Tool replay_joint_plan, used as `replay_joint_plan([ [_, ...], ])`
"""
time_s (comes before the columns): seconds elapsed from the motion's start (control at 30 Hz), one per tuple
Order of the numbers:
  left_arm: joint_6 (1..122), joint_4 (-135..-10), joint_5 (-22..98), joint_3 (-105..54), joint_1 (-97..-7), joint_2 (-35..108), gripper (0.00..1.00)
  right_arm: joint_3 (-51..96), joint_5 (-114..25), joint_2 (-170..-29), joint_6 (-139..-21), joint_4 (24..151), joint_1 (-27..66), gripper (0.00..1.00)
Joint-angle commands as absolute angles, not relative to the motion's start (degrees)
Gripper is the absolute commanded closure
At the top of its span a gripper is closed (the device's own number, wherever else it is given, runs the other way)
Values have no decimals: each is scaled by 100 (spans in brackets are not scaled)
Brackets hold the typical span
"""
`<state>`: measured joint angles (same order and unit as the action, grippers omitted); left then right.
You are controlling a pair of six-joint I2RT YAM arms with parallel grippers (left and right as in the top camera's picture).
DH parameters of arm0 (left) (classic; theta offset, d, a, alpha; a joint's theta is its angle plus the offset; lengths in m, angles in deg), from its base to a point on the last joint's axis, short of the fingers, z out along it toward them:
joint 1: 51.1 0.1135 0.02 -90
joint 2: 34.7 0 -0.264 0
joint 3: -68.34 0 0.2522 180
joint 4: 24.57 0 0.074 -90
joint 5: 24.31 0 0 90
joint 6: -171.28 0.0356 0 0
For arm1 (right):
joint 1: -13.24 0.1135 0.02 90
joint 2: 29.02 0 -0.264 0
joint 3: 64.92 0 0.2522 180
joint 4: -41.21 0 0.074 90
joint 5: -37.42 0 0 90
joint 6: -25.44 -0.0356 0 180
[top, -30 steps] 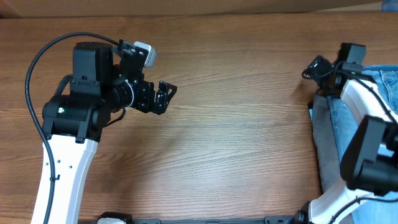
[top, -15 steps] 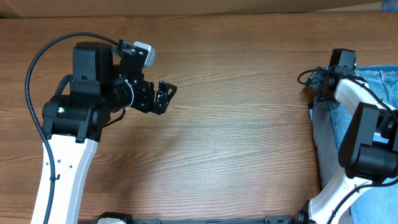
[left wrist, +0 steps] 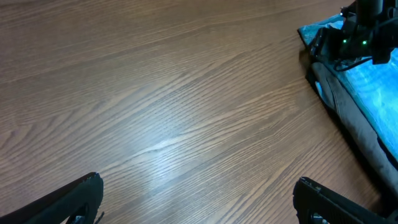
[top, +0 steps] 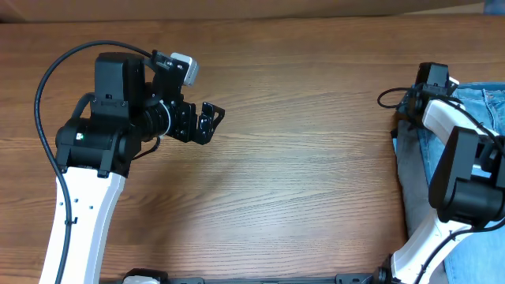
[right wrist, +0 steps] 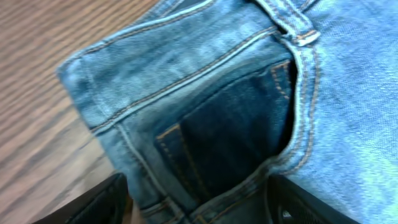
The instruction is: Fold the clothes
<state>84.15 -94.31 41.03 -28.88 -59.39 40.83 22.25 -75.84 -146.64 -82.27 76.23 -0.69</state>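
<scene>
The clothes, light-blue denim jeans (top: 432, 162), lie at the table's right edge, partly under my right arm. In the left wrist view the jeans (left wrist: 373, 87) show at the far right. My right gripper (top: 410, 106) is down at their upper-left corner. In the right wrist view the jeans (right wrist: 205, 93) fill most of the frame, showing a dark pocket and orange stitching. There the right gripper (right wrist: 202, 202) stands open, a fold of denim between its fingers (right wrist: 106, 202). My left gripper (top: 211, 125) hangs open over bare wood at the left, nothing between its fingers (left wrist: 81, 199).
The brown wooden table (top: 308, 158) stretches between the two arms. The right arm's white links (top: 446, 126) and black base (top: 469, 197) lie over the jeans. A black cable (top: 55, 67) loops off the left arm. The table's back edge (top: 252, 19) runs along the top.
My right gripper has shifted right and settled onto the jeans' corner, its jaws narrowing a little. The left arm has not moved.
</scene>
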Motion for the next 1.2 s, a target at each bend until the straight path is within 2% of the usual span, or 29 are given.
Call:
replay_joint_plan([
  [0.0,8337,-9438,4015,-3035,-5981,4187,0,2275,-7886,-14769,-8206,7647,-152,25],
  [0.13,8334,-9438,4013,-3033,-5981,4260,0,2275,-6992,-14771,-7716,7625,-152,31],
  [0.23,8334,-9436,4011,-3033,-5981,4330,0,2275,-6959,-14774,-7709,7642,-152,34],
  [0.27,8337,-9436,4013,-3035,-5981,4349,0,2273,-6957,-14774,-7707,7669,-152,34],
  [0.37,8337,-9436,4011,-3033,-5981,4389,0,2273,-6961,-14811,-7596,7778,-152,24],
  [0.47,8339,-9434,4013,-3033,-5981,4395,0,2268,-6964,-14916,-7371,7894,-152,25],
  [0.63,8337,-9423,4011,-3033,-5981,4395,0,2297,-6961,-14951,-7351,7972,-152,64],
  [0.73,8337,-9423,4011,-3033,-5981,4395,0,2465,-6961,-14935,-7351,8097,-152,76],
  [0.87,8339,-9420,3867,-3033,-5981,4395,0,2865,-6959,-14850,-7366,8399,-152,82],
  [1.0,8337,-9420,3795,-3033,-5981,4395,0,3333,-6966,-14701,-7373,8668,-159,83],
  [1.17,8337,-9425,3790,-3033,-5981,4395,0,3720,-6964,-14433,-7375,9002,-163,96],
])
